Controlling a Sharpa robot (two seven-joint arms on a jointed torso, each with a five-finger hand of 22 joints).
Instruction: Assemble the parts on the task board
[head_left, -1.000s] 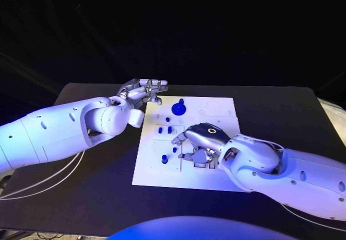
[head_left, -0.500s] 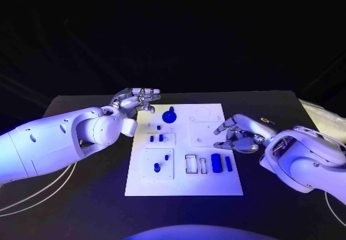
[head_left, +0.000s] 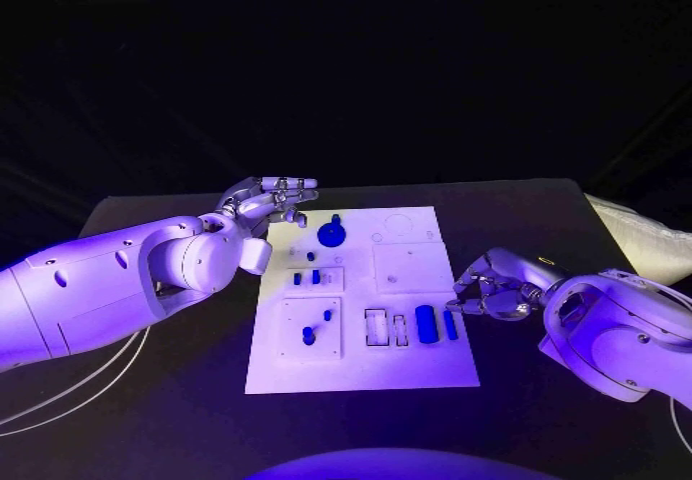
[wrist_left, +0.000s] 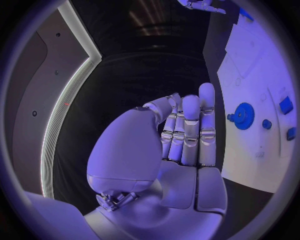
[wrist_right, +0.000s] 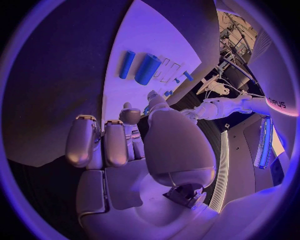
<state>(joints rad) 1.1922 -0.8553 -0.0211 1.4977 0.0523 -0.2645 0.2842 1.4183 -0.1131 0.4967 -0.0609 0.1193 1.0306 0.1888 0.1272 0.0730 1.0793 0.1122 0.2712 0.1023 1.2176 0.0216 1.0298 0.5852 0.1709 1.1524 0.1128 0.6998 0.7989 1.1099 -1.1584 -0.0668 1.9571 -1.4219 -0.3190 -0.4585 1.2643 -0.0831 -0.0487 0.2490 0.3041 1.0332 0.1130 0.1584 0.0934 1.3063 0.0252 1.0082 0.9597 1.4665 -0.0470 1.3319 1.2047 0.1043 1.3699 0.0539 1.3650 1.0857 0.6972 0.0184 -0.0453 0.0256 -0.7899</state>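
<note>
One task board (head_left: 411, 370), two robot hands (head_left: 274, 200)

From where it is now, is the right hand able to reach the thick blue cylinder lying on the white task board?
Probably yes. The right hand hovers just off the white task board's right edge, fingers curled and holding nothing. The thick blue cylinder lies near that edge; only a thinner blue rod lies between, low enough to reach over.

The left hand (head_left: 271, 198) is up with its fingers close together and holds nothing. The right hand (head_left: 490, 290) is about as high, fingers curled in, and holds nothing too.
</note>
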